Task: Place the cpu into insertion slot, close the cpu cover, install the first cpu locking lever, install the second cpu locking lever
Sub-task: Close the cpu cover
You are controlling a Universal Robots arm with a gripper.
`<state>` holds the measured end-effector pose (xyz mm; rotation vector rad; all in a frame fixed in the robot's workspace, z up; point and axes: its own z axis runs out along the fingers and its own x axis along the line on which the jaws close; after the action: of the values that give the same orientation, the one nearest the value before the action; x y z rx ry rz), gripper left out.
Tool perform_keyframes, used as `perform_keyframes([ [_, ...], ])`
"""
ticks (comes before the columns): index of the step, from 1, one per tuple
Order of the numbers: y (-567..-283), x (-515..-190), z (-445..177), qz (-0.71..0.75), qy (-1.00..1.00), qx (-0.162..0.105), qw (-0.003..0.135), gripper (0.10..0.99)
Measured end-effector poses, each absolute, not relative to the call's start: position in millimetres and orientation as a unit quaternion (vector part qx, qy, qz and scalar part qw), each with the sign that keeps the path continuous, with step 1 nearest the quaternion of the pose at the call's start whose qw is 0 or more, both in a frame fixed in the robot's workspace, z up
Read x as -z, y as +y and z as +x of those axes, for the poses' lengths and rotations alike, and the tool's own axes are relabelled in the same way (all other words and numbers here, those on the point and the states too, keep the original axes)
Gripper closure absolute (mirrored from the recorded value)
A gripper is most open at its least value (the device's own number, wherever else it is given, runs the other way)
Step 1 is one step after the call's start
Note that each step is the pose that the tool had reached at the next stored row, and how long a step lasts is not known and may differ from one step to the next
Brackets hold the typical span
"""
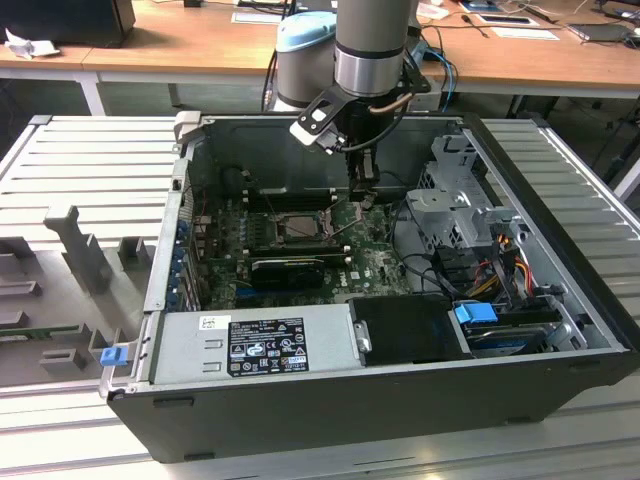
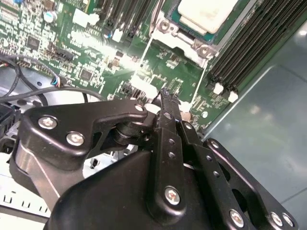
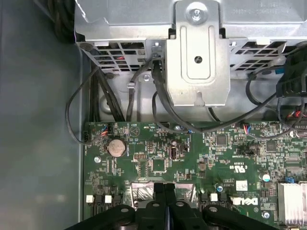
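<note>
The cpu [image 2: 207,10] shows its pale silver top in the second wrist view, lying in the insertion slot [image 1: 298,228] on the green motherboard. The silvery cpu cover [image 2: 184,37] stands open beside it, and a thin metal lever [image 2: 152,24] runs along one side. My gripper [image 1: 362,203] hangs over the board just to the exterior view's right of the slot, apart from it. Both wrist views show its black fingers [image 2: 165,103] pressed together with nothing between them, and the tips [image 3: 165,188] stay above the board.
A grey power supply box [image 1: 255,345] fills the case's near side. A long black ribbed card [image 1: 290,268] lies in front of the slot. Memory sticks [image 2: 249,43] flank the socket. A metal drive cage [image 3: 196,52] and loose black cables [image 3: 96,96] stand beyond the board's edge.
</note>
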<state>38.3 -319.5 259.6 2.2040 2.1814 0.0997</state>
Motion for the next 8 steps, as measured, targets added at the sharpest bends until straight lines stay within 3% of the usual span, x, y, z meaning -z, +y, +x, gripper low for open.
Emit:
perform_keyframes([
  [8, -320, -247, 62, 0.71, 0.703, -0.032, 0.019, 0.98],
])
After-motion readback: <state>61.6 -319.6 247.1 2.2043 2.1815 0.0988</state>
